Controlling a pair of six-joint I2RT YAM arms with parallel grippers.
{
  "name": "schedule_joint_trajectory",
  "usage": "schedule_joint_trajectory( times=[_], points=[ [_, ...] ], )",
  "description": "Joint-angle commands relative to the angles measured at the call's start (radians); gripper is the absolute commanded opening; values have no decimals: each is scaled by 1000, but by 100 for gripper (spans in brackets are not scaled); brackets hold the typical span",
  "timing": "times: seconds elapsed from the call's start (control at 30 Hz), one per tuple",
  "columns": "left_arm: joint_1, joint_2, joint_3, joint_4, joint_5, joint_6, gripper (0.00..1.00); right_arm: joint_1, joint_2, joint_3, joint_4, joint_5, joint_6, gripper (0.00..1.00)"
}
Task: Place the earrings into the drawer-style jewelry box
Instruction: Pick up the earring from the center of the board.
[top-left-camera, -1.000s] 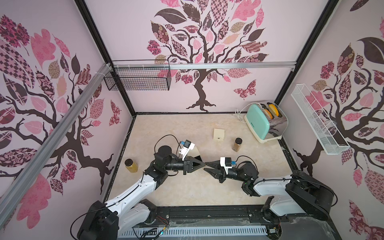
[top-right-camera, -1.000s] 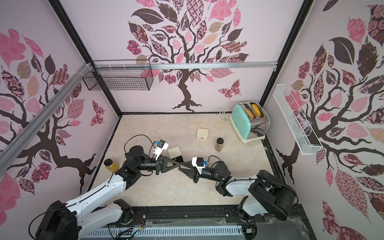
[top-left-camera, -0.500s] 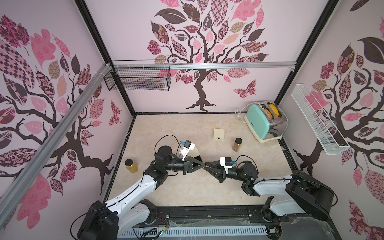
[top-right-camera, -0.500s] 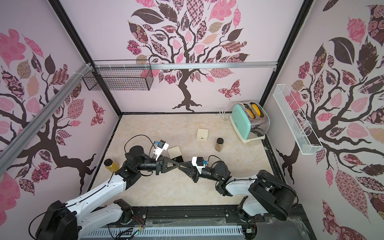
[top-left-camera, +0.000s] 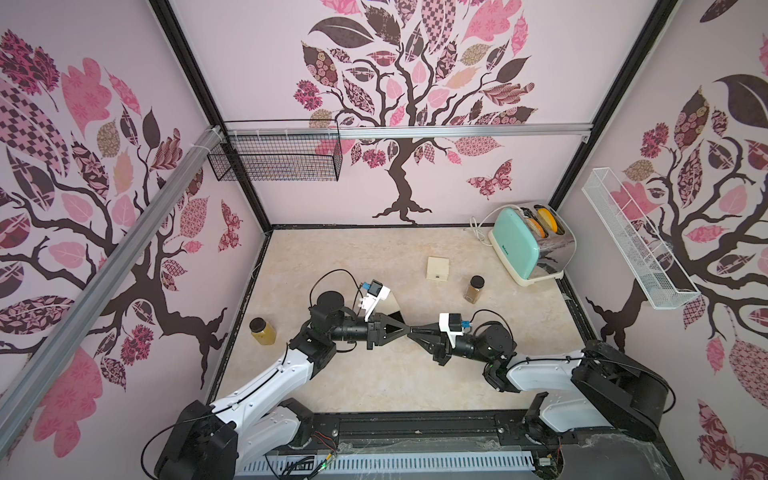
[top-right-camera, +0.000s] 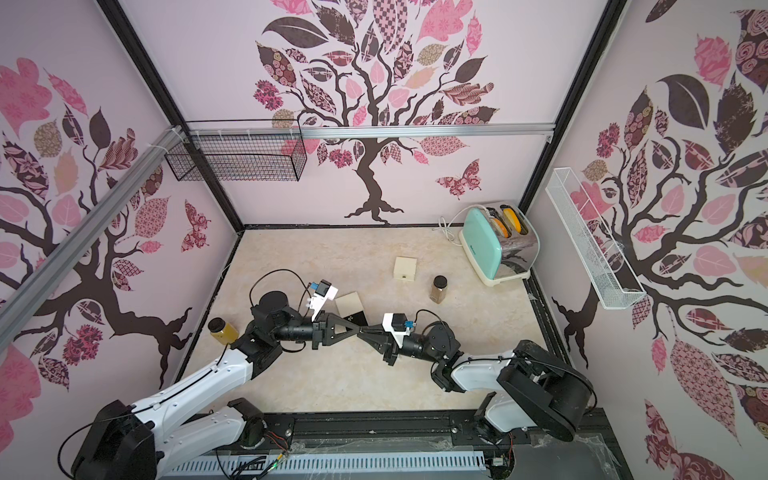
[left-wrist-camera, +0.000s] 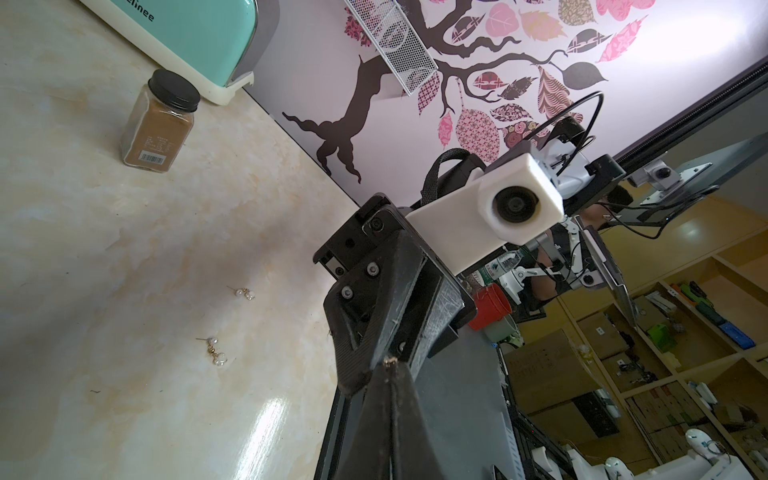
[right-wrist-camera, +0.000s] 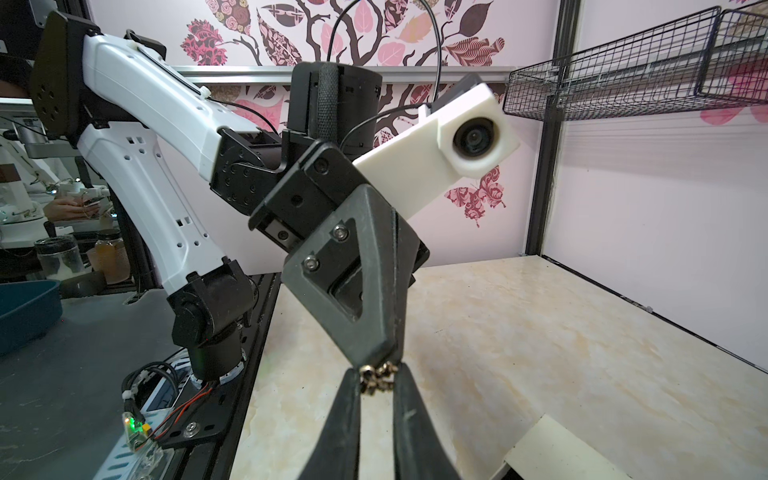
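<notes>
Both grippers meet tip to tip above the middle of the table. My left gripper (top-left-camera: 405, 329) is shut, with a small golden earring (left-wrist-camera: 389, 362) pinched at its very tip. My right gripper (top-left-camera: 415, 331) faces it, and its fingers (right-wrist-camera: 356, 384) press the same golden earring (right-wrist-camera: 377, 378) from both sides. Two pearl-and-gold earrings (left-wrist-camera: 245, 293) (left-wrist-camera: 216, 352) lie loose on the marble table, apart from both grippers. The jewelry box (top-right-camera: 349, 305), with a tan top and a dark drawer pulled out, sits on the table just behind the meeting point. Its cream corner (right-wrist-camera: 552, 446) shows in the right wrist view.
A small cream square box (top-left-camera: 437, 269) and a brown-filled jar (top-left-camera: 474, 289) stand further back. A mint toaster (top-left-camera: 528, 243) fills the back right corner. Another jar (top-left-camera: 262, 330) stands at the left edge. Wire baskets (top-left-camera: 276, 156) hang on the walls.
My right gripper has stayed at the left gripper's tip. Its jaws have narrowed onto the earring. The left arm has stayed still.
</notes>
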Motion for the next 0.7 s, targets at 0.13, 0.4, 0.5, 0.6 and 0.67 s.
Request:
schedule_joint_trajectory(
  times=[0.13, 0.4, 0.5, 0.6, 0.67],
  points=[
    [-6, 10, 0, -16, 5, 11, 0, 3, -24, 46, -18, 2, 12, 13],
    [-5, 4, 8, -56, -17, 31, 0, 3, -31, 61, -72, 33, 27, 10],
    [-5, -5, 14, -82, -35, 48, 5, 3, -34, 65, -98, 59, 31, 10],
    [-4, -19, 20, -111, -61, 61, 15, 3, -34, 71, -129, 81, 44, 10],
    [-4, -30, 23, -128, -82, 70, 22, 3, -38, 87, -187, 95, 48, 9]
  ],
)
